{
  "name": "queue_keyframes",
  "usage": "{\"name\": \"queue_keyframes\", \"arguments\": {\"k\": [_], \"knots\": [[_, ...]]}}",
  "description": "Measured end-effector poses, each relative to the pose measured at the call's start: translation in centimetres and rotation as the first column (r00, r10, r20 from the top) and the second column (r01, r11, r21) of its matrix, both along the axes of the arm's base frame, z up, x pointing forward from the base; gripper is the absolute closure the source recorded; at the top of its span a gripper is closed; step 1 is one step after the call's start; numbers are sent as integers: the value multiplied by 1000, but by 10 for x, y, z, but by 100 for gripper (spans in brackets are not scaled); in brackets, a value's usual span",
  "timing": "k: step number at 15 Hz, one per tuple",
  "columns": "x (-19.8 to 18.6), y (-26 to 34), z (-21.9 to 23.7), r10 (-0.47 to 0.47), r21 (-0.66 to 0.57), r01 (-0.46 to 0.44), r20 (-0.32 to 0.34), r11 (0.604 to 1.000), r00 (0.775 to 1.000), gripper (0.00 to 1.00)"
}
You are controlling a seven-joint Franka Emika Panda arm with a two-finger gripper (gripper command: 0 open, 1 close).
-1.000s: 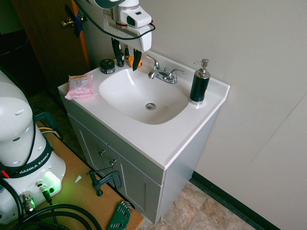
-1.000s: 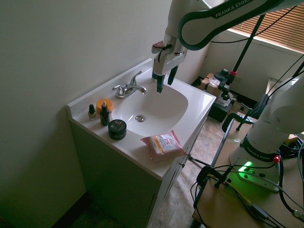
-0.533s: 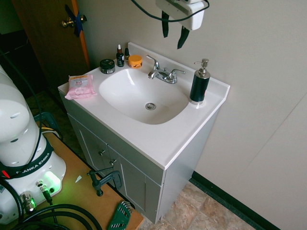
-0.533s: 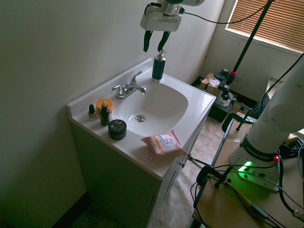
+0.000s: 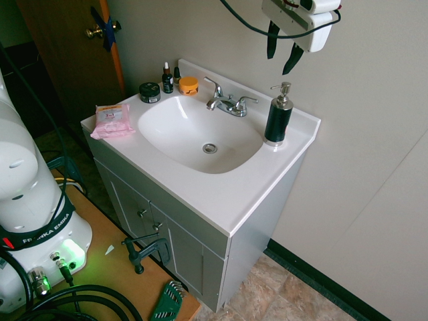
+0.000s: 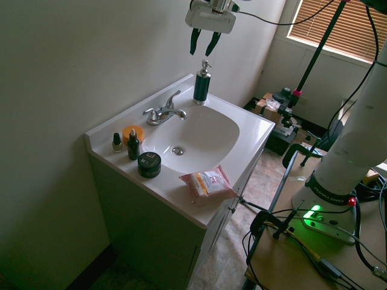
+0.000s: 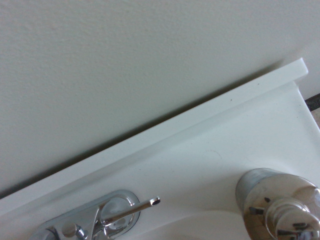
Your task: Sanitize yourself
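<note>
My white boxy gripper [image 5: 281, 59] with two dark pointed fingers hangs high by the wall, open and holding nothing. It is a short way above the dark pump bottle [image 5: 277, 120] with the silver top, which stands at the back right corner of the white vanity top [image 5: 221, 194]. In the second exterior view the gripper [image 6: 204, 48] hovers just over the pump bottle [image 6: 201, 84] without touching it. The wrist view looks down on the silver pump top [image 7: 280, 210] and a faucet handle [image 7: 125, 215]. The white arm's base [image 5: 27, 200] stands on a wooden table at the left.
A chrome faucet [image 5: 227, 103] stands behind the basin [image 5: 200, 134]. A pink wipes pack [image 5: 112, 120], a black jar [image 5: 150, 92], dropper bottles [image 5: 167, 79] and an orange tin [image 5: 188, 85] sit at the left. The wall is close behind; a door [image 5: 67, 47] is at the left.
The gripper has risen from just above the left side of the basin and moved right along the wall to a spot over the pump bottle. It stayed open.
</note>
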State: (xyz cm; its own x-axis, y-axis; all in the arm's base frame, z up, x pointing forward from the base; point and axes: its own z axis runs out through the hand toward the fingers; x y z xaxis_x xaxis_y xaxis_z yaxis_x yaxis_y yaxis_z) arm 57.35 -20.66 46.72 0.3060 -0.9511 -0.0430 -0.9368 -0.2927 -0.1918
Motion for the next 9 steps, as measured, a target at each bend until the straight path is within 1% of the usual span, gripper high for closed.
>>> {"name": "queue_keyframes", "arguments": {"k": [9], "knots": [[-13,-28,-6,-23,4,23,-11,1000,1000,100]]}}
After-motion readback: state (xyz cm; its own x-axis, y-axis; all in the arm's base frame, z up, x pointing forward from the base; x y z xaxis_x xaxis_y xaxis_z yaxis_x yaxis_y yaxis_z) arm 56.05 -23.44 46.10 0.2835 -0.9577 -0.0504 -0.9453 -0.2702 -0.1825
